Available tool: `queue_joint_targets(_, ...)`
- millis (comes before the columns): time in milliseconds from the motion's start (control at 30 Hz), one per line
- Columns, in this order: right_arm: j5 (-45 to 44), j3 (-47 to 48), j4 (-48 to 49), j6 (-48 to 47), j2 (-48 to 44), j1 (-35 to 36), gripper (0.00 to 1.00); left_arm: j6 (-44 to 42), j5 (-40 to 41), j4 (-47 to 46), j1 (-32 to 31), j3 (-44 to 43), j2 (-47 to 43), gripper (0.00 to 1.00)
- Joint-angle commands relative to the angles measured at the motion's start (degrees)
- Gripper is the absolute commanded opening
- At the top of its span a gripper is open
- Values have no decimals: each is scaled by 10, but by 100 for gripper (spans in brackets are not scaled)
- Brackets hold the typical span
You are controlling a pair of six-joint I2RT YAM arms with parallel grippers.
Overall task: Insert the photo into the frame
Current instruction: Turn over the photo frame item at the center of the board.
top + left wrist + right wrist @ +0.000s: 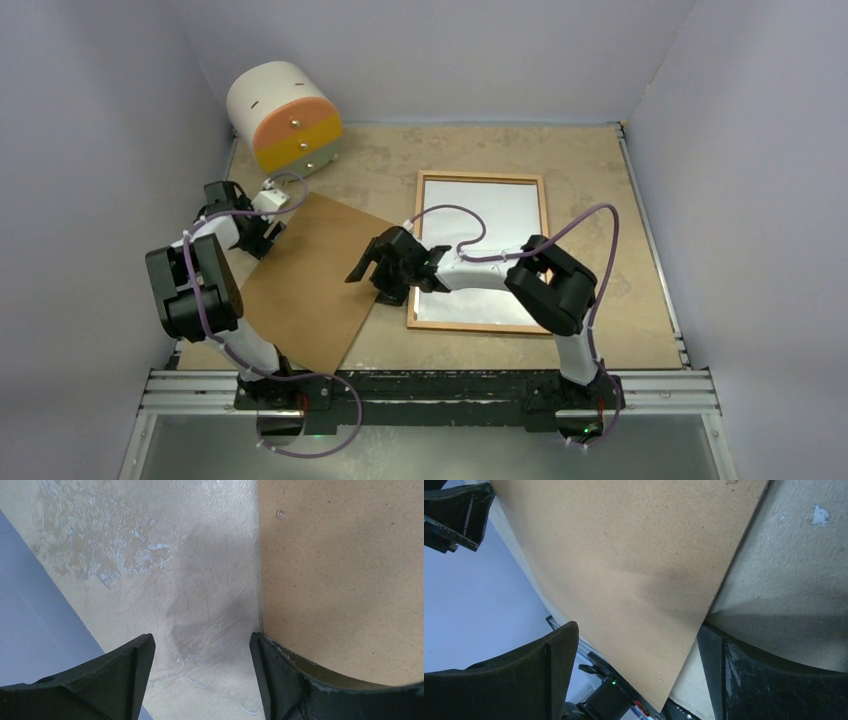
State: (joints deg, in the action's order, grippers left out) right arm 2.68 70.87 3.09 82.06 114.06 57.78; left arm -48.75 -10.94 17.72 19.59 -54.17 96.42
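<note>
The frame (pixel 480 177) lies flat on the desk (pixel 600 190), right of the board (pixel 310 280); its pale centre may be the photo's back or glass, unclear; probably light, stiff, fragile, so grip the rim; left pincer (pixel 202 640) and right pincer (pixel 638 630) gape, empty

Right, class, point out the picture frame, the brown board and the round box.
picture frame (pixel 480 177): top view, far wooden rail.
brown board (pixel 310 280): top view, middle of face.
round box (pixel 265 95): top view, white curved side.
</note>
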Motion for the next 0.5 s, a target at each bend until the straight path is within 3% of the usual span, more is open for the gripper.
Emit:
queue_joint_targets(0, 0, -34, 167, 36, -34, 1, 87, -13, -42, 122, -9, 36, 48, 75)
queue_joint_targets(133, 37, -58, 328, 36, -77, -1, 82, -16, -51, 136, -14, 28, 46, 75)
queue_joint_targets(367, 66, -93, 503, 54, -82, -1, 78, -20, -81, 169, -19, 17, 46, 74)
queue_joint_targets(467, 74, -98, 528, 56, -86, 0, 76, -23, -93, 185, -20, 11, 50, 74)
